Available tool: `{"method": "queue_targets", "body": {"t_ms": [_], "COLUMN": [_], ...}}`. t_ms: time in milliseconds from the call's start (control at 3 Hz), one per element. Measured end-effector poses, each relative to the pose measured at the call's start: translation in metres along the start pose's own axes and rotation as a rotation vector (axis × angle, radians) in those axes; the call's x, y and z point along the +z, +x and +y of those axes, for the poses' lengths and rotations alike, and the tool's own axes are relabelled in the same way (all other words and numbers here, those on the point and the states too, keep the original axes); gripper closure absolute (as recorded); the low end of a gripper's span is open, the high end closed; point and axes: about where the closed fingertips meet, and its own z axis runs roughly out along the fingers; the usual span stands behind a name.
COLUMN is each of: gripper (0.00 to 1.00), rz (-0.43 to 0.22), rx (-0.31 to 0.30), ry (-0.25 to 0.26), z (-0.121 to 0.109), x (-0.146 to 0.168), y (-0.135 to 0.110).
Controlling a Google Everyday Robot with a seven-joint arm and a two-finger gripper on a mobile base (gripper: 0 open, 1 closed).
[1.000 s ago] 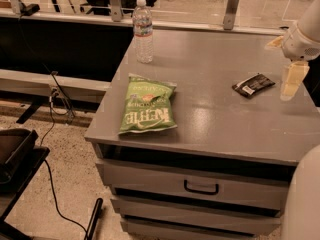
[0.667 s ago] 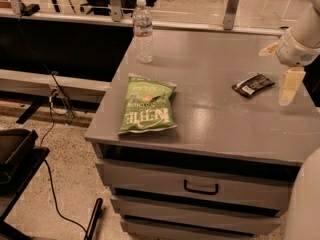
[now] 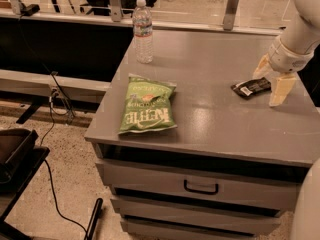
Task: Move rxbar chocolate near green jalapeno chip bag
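The rxbar chocolate (image 3: 251,87), a small black bar with a white label patch, lies flat on the right side of the grey cabinet top (image 3: 210,64). The green jalapeno chip bag (image 3: 148,105) lies flat near the front left of the top, well left of the bar. My gripper (image 3: 270,78) hangs from the white arm at the right edge, just right of the bar's end. Its cream fingers (image 3: 279,89) are spread open, one behind and one in front of the bar's right end, holding nothing.
A clear water bottle (image 3: 143,31) stands upright at the back left of the top. Drawers with a black handle (image 3: 201,187) are below the front edge. A rail with posts (image 3: 231,8) runs behind. Cables lie on the floor and a black case (image 3: 15,151) rests on a black stand at left.
My gripper has moved left and slightly down, closing in on the right end of the rxbar. The bar has shifted and turned slightly; the bag and the bottle have not moved.
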Motion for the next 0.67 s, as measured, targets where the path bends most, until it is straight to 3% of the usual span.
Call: {"method": "queue_targets", "body": {"t_ms": [667], "gripper": [0.87], "rz": [0.001], "rx": [-0.002], "ry": [-0.001], "z": [-0.0008], "x": [-0.0036], "y": [-0.0008]}}
